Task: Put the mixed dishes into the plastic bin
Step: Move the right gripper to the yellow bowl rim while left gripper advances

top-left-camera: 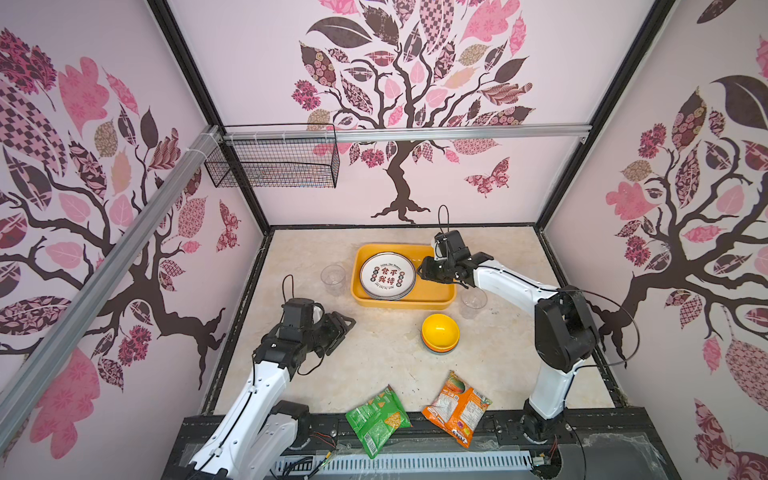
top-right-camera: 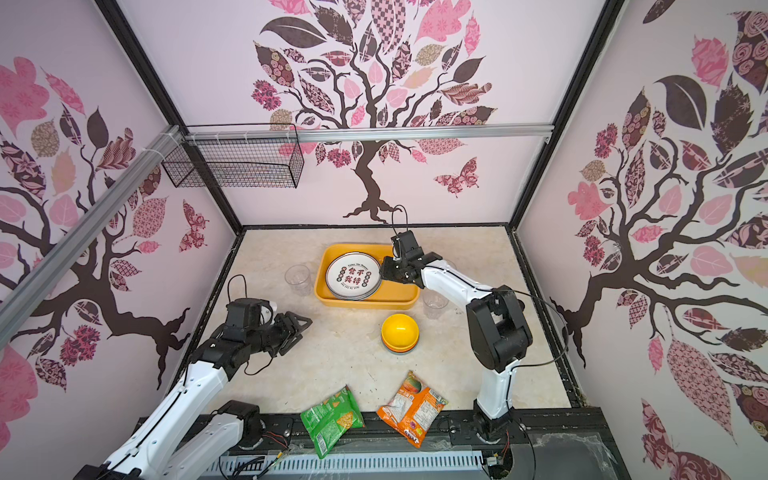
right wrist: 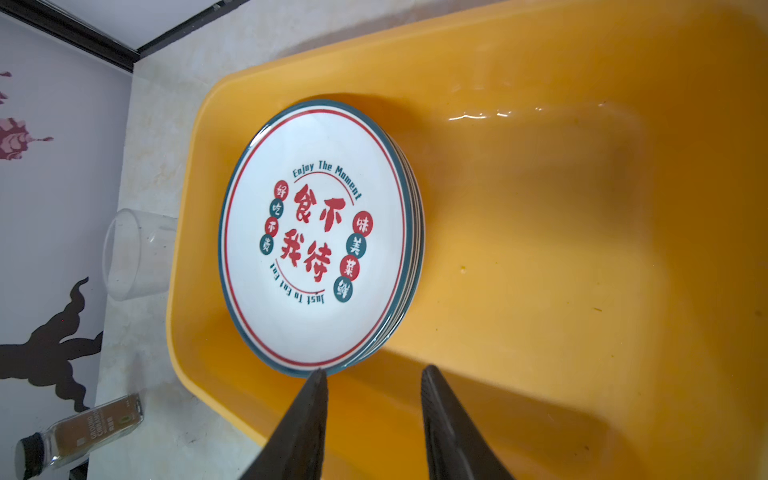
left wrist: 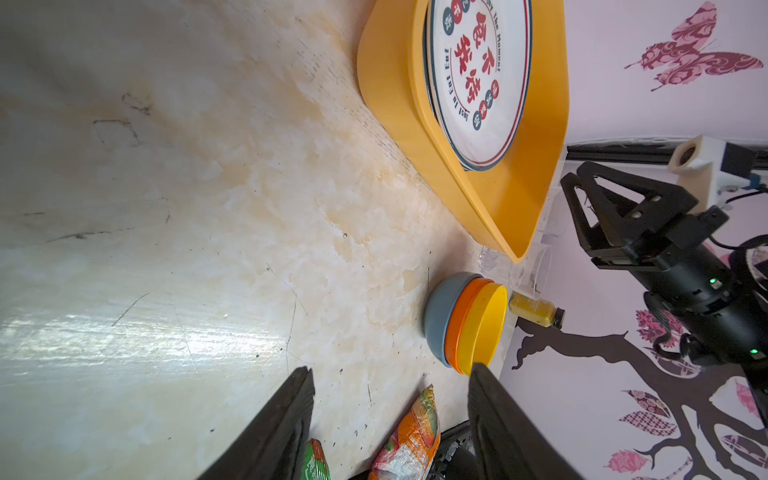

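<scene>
Several white, dark-rimmed, red-lettered plates point(right wrist: 316, 237) sit stacked in the yellow-orange bin point(right wrist: 540, 208); left claw point(left wrist: 390, 368) and right claw point(right wrist: 374, 369) gape.

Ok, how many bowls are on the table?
3, nested in one stack near the bin: yellow bowl on top, orange bowl in the middle, blue bowl underneath. Others could be hidden inside.
</scene>
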Motion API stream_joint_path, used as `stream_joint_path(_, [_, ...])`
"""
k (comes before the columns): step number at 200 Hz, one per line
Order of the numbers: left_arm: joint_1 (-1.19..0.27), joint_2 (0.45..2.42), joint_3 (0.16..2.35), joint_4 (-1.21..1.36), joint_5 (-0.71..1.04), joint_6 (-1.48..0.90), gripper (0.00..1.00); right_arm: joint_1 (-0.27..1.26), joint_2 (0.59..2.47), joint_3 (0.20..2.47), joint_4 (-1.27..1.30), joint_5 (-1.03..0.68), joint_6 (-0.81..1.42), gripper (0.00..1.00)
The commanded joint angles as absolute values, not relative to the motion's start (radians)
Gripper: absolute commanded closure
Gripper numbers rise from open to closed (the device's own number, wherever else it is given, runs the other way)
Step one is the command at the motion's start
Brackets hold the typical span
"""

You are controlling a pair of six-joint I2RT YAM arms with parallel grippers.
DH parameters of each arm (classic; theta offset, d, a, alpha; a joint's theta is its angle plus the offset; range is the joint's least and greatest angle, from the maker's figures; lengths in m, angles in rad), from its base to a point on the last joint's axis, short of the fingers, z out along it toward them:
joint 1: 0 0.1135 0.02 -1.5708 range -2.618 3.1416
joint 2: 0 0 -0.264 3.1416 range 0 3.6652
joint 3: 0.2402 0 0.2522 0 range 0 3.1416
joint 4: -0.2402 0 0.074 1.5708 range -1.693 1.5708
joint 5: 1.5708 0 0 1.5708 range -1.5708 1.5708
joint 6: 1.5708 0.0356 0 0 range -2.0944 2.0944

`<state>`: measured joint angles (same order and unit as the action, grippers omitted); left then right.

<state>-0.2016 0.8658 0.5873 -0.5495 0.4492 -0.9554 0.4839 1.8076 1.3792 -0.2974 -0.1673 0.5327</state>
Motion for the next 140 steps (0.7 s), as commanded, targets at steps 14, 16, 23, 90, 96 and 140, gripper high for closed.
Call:
stream_joint_path(14, [-0.204,0.923,0.677,-0.566,0.498,-0.862,0.38,0.485,1.669,1.309,-0.372,-0.163,0.482,0.57])
stream_joint_path(16, [-0.204,0.927,0.681,-0.568,0.498,-0.857,0.38,0.485,1.662,1.303,-0.374,-0.163,0.48,0.57])
stream_joint_path(23, [-0.209,0.941,0.695,-0.575,0.5,-0.844,0.38,0.485,1.641,1.289,-0.387,-0.161,0.477,0.56])
stream_joint_path(90, [-0.347,1.106,0.851,-0.641,0.474,-0.723,0.38,0.485,1.469,1.193,-0.588,-0.097,0.482,0.55])
stream_joint_path(96, [-0.356,1.117,0.863,-0.643,0.474,-0.716,0.38,0.485,1.46,1.189,-0.613,-0.083,0.485,0.55])
stream_joint_path(140, [-0.42,1.18,0.927,-0.673,0.443,-0.666,0.38,0.485,1.395,1.117,-0.731,-0.026,0.496,0.56])
